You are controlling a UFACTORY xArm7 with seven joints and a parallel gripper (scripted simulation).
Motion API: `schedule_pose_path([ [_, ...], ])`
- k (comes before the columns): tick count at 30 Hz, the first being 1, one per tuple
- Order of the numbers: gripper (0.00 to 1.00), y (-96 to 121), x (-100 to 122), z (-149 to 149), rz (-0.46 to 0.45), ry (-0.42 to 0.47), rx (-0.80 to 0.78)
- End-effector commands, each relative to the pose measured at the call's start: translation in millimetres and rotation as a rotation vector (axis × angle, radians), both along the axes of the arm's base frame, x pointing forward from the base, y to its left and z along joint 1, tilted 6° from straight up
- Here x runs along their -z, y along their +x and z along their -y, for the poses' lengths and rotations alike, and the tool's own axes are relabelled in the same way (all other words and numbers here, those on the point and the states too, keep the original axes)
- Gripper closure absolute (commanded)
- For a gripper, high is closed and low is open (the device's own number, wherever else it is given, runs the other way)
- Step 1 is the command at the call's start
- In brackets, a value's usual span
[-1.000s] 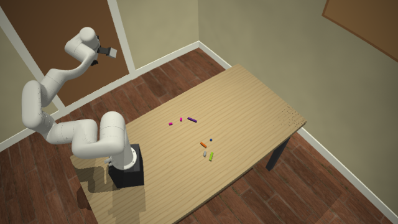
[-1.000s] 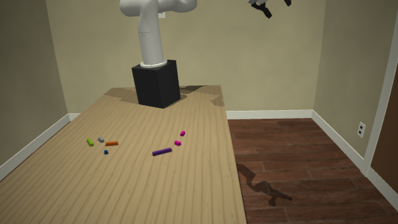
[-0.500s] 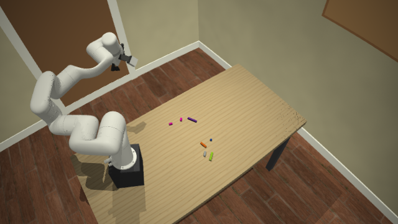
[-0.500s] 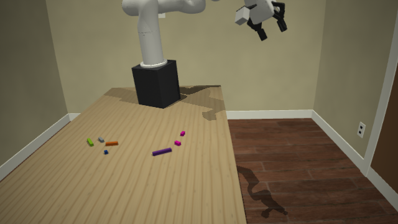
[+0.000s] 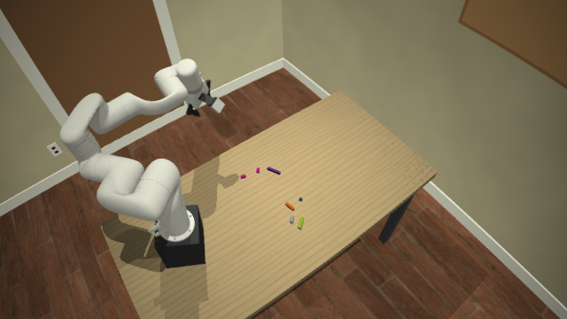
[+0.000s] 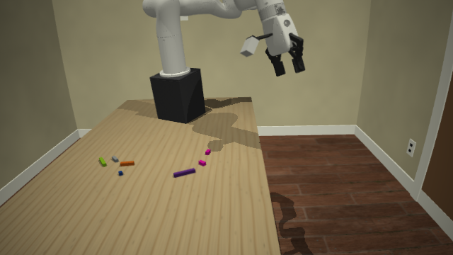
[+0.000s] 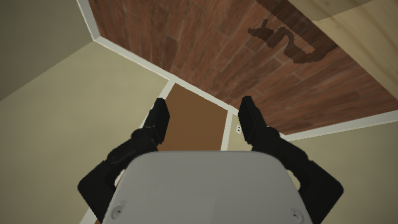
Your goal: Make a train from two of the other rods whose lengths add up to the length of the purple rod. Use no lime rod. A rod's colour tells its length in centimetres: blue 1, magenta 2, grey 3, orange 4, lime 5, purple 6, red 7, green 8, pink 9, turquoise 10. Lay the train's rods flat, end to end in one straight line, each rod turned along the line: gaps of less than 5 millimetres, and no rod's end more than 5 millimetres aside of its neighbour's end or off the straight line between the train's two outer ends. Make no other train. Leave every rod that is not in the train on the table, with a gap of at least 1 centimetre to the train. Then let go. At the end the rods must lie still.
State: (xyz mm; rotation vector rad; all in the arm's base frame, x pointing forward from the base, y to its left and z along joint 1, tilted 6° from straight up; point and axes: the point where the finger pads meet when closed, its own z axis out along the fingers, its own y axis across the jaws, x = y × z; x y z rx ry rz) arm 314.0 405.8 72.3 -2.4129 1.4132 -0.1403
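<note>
Evidently the wide-open hand (image 5: 201, 98) (image 6: 289, 70) (image 7: 203, 106) sees floor, while the top view shows the purple rod (image 5: 274, 170) (image 6: 184, 173).

The tool (image 5: 201, 98) (image 6: 289, 71) (image 7: 203, 106) stands wide open, tilted downward, nothing between its fingers; behind it, the bent arm (image 5: 117, 111) (image 6: 209, 8) reaches back to its upright base column.

The open gripper (image 7: 203, 106) spreads its black fingers (nothing between them) at left and right, above a grey housing (image 7: 205, 185) nearest the view. Farther off lie a brown door panel (image 7: 195, 120), pale walls (image 7: 60, 100), reddish floorboards (image 7: 200, 55) and, far right, a wooden tabletop (image 7: 360, 45).
</note>
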Motion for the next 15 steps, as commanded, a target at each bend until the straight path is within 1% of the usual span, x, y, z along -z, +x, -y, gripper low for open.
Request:
schedule_pose_path([
  [1,0.00,25,21,26,-0.018,-0.026,0.066],
  [4,0.00,35,31,42,-0.029,-0.041,0.100],
  [9,0.00,55,56,81,-0.057,-0.074,0.182],
  [15,0.00,73,85,129,-0.094,-0.112,0.279],
])
